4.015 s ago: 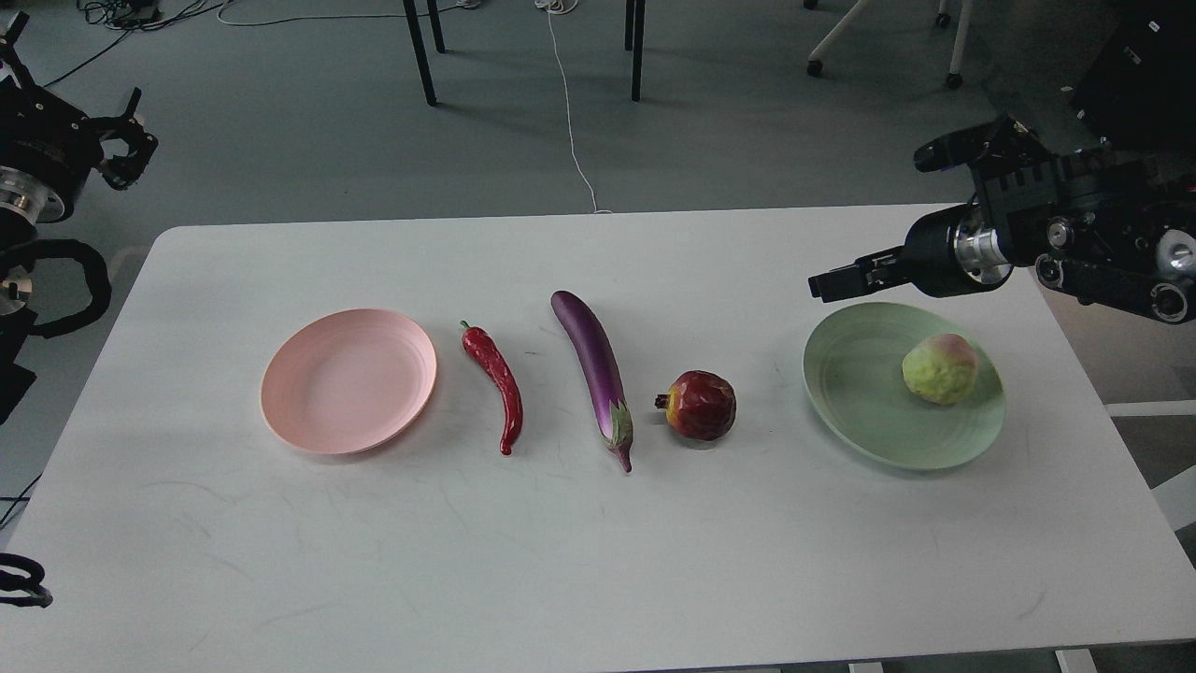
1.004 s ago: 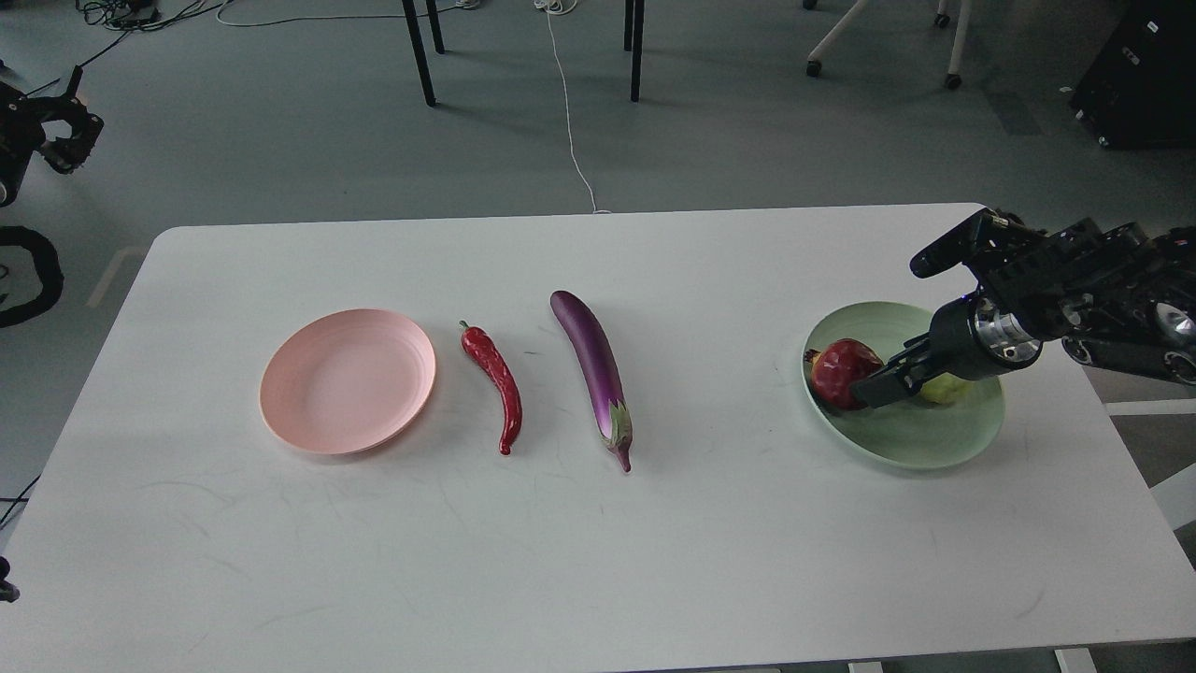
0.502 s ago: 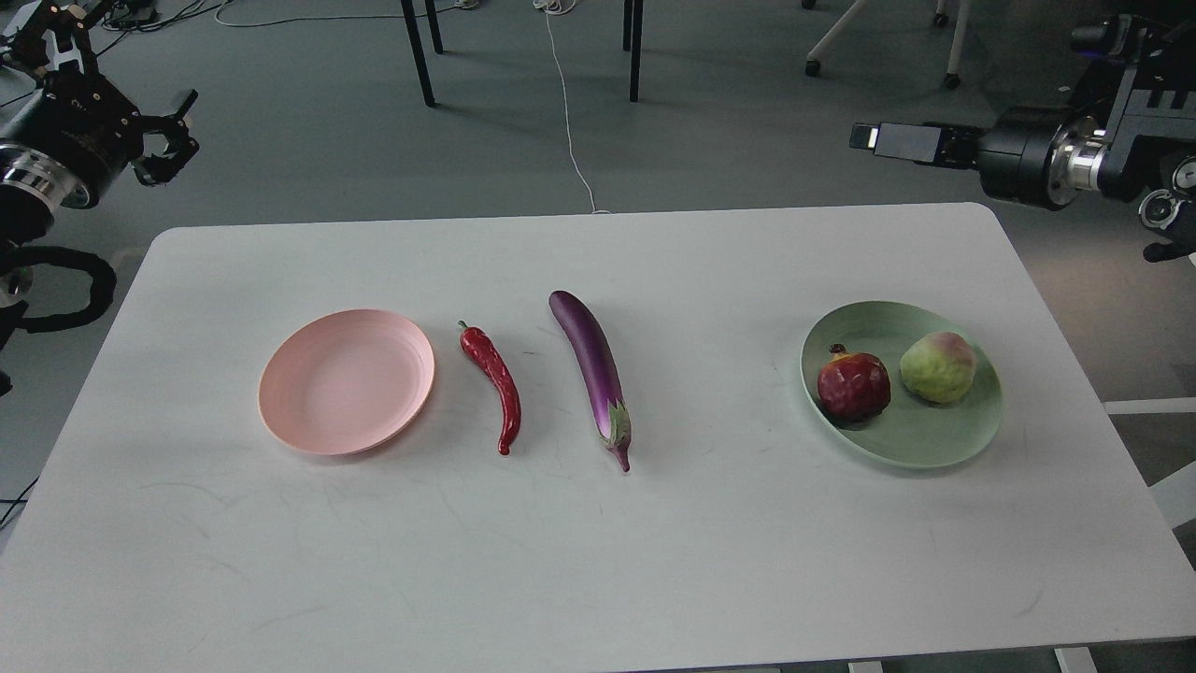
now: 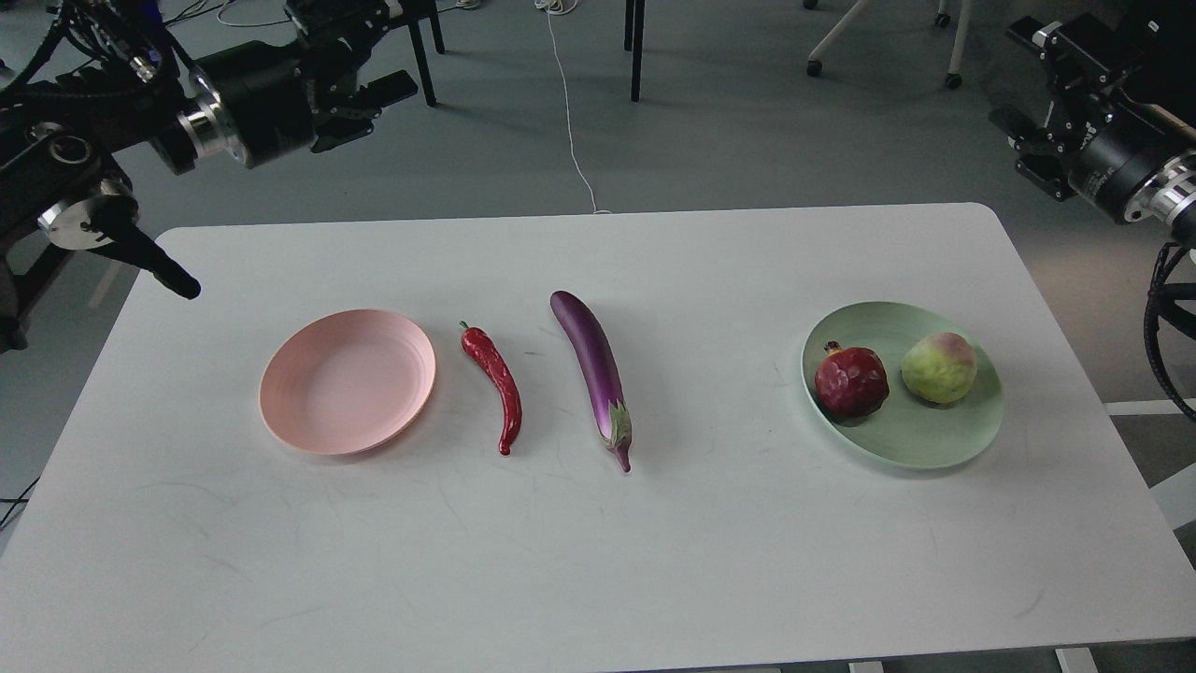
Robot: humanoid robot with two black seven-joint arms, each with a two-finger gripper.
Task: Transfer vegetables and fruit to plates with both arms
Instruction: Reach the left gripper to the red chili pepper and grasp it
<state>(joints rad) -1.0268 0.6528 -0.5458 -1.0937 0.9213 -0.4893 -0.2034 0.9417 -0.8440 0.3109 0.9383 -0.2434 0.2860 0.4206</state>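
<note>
The pale pink plate (image 4: 348,381) lies empty at the left of the white table. The red chili pepper (image 4: 495,383) and the purple eggplant (image 4: 593,365) lie side by side on the table's middle. The mint green plate (image 4: 902,449) at the right holds the pomegranate (image 4: 850,380) and the yellow-green fruit (image 4: 939,367). My left gripper (image 4: 378,56) is open and empty, high beyond the table's far left edge. My right gripper (image 4: 1023,84) is open and empty, raised beyond the far right corner.
A black link of my left arm (image 4: 140,252) hangs over the table's far left corner. Chair legs (image 4: 420,51) and a white cable (image 4: 570,121) are on the floor behind the table (image 4: 598,561).
The right gripper let go of the pomegranate on the green plate, then rose and drew back to the right. The left arm swung in to the right, above the far left corner.
</note>
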